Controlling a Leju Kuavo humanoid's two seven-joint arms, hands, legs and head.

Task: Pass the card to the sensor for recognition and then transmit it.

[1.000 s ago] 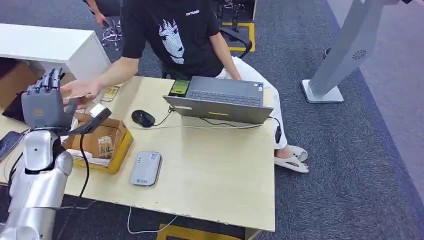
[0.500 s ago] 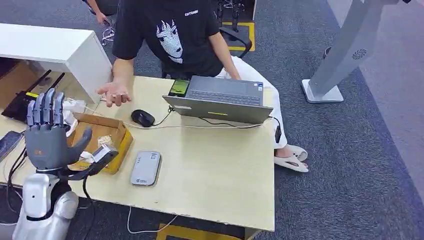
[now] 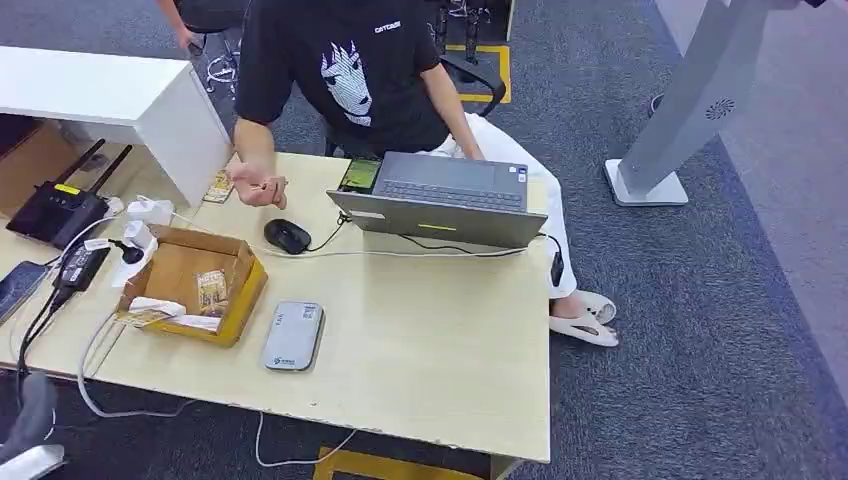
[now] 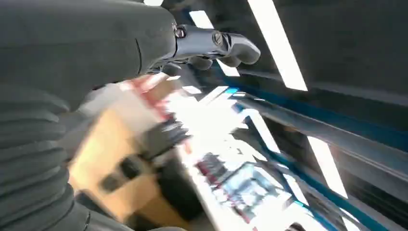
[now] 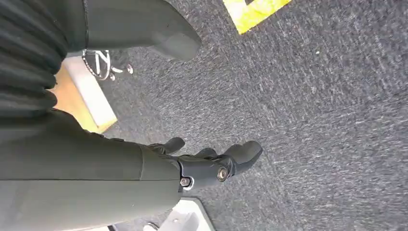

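The grey card reader (image 3: 292,336) lies flat near the desk's front edge, beside an open cardboard box (image 3: 236,293) with small cards (image 3: 210,292) in it. One more card (image 3: 218,186) lies near the desk's back edge. A person's hand (image 3: 262,186) hovers over the desk behind the mouse; I cannot tell whether it holds a card. My left hand (image 3: 28,425) is at the bottom left corner of my head view. The blurred left wrist view shows that hand (image 4: 96,57) with fingers (image 4: 221,45) extended and nothing in them. My right hand (image 5: 192,171) hangs over grey carpet, holding nothing.
A person in a black T-shirt (image 3: 350,70) sits behind the desk at an open laptop (image 3: 440,200). A black mouse (image 3: 287,236), a router (image 3: 60,208), a power adapter and cables lie on the desk's left part. A white stand (image 3: 680,110) rises at the right.
My left hand has moved from beside the cardboard box to the bottom left corner of my head view. The person's hand has drawn back from my hand toward the laptop.
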